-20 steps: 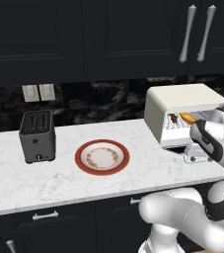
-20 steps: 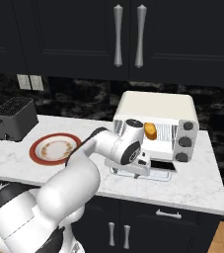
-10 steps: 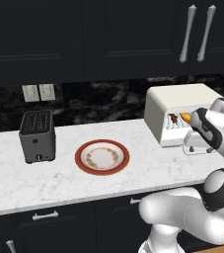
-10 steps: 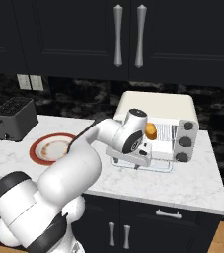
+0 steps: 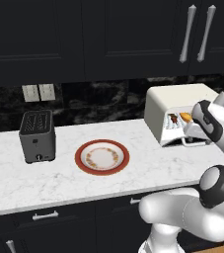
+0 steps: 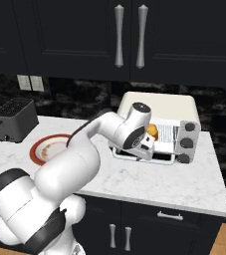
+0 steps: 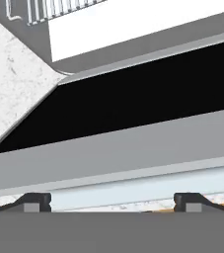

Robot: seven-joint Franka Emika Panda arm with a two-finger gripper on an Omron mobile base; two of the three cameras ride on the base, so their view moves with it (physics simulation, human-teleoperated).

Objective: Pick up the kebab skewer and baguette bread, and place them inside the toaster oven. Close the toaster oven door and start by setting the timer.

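Note:
The cream-white toaster oven (image 5: 180,101) (image 6: 160,105) stands at the counter's right end with its door (image 6: 143,156) partly raised. Inside, on the rack, lie the kebab skewer (image 5: 173,120) and the golden baguette bread (image 5: 185,117) (image 6: 153,131). My gripper (image 6: 147,145) is at the outer edge of the partly raised door, in front of the oven's mouth, with its jaws wide apart and nothing between them. In the hand view the door's dark glass (image 7: 133,113) lies close below the gripper (image 7: 111,202), and a pale bar along the door's edge runs between the two fingertips (image 7: 34,201).
A red-rimmed plate (image 5: 79,158) (image 6: 35,149) sits bare at mid-counter. A dark slot toaster (image 5: 36,136) (image 6: 16,118) stands at the left. Three grey knobs (image 6: 186,143) line the oven's right side. Black cabinets hang overhead.
My hand has risen a little together with the door, swinging it up toward the oven's mouth. The jaws stayed wide. The food has not moved.

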